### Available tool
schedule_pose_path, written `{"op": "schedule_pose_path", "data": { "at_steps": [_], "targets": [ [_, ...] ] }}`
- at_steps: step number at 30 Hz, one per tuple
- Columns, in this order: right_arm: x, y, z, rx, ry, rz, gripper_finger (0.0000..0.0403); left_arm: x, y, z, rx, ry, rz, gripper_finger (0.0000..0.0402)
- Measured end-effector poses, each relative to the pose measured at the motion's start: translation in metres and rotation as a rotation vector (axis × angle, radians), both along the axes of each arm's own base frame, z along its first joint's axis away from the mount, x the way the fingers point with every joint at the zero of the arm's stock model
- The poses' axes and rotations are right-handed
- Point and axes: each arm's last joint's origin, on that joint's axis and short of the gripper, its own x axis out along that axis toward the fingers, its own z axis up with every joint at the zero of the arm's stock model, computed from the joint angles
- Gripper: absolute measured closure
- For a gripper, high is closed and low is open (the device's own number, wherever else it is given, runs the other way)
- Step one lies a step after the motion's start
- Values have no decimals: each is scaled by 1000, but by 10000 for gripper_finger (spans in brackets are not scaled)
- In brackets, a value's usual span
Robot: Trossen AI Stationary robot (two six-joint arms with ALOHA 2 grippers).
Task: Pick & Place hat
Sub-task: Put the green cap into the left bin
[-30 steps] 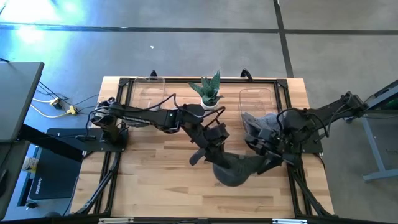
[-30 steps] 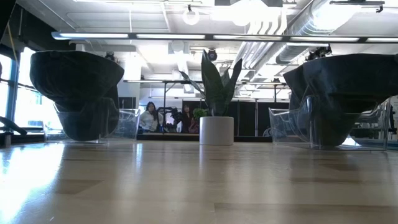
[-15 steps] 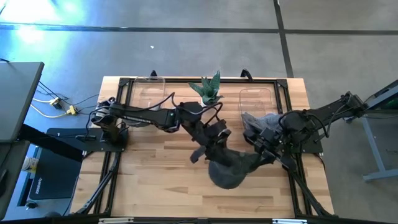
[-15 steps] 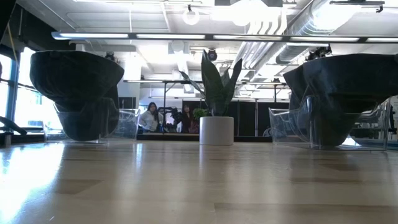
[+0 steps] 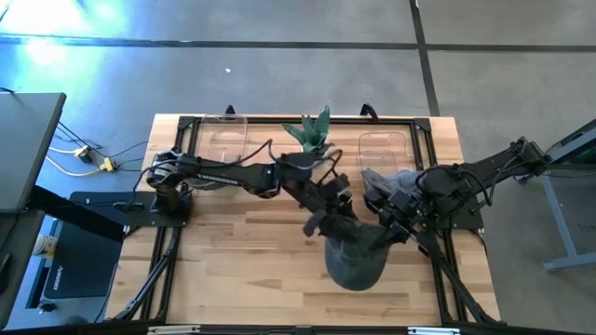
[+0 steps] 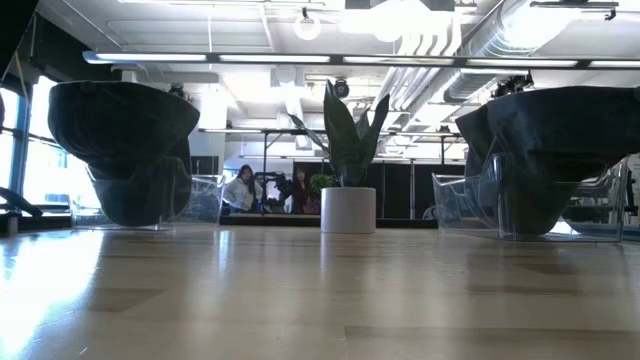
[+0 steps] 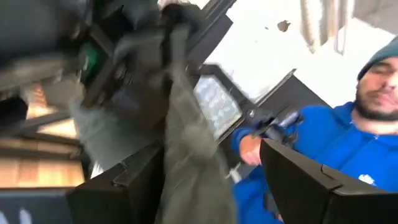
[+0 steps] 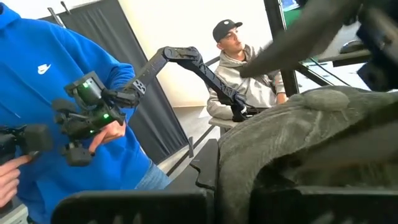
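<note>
Dark grey hat (image 5: 356, 256) — limp, front-centre

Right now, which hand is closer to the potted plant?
Left. The left hand sits just in front of the plant, at the hat; the right hand is farther off to the side.

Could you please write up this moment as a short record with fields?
item: dark grey fabric hat, hanging between both hands over the wooden table
left hand: at the hat's upper edge, fingers apart in the left wrist view
right hand: shut on the hat's right side
also present: green potted plant at the table's back edge; second grey hat on a clear stand
</note>
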Motion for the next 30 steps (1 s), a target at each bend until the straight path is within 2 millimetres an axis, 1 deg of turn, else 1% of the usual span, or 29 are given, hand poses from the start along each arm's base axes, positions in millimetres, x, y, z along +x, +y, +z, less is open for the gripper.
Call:
{"op": "schedule_pose_path", "data": {
  "at_steps": [4,8,18,23,24,27,30],
  "targets": [
    [0,0,0,-5,0,0,399,4,-1,-9,-18,46,6,175],
    [0,0,0,-2,2,0,395,2,-1,-3,-24,21,12,215],
    [0,0,0,-1,3,-1,398,2,0,-2,-24,0,13,318],
    [0,0,0,18,19,-23,376,2,0,-2,27,-46,24,385],
    [1,-1,0,35,32,-42,370,2,0,-2,39,-56,26,393],
    [2,-2,0,67,56,-79,343,-1,0,1,66,-70,25,391],
    [0,-4,2,72,49,-85,310,-12,1,10,116,-63,10,398]
  ]
}}
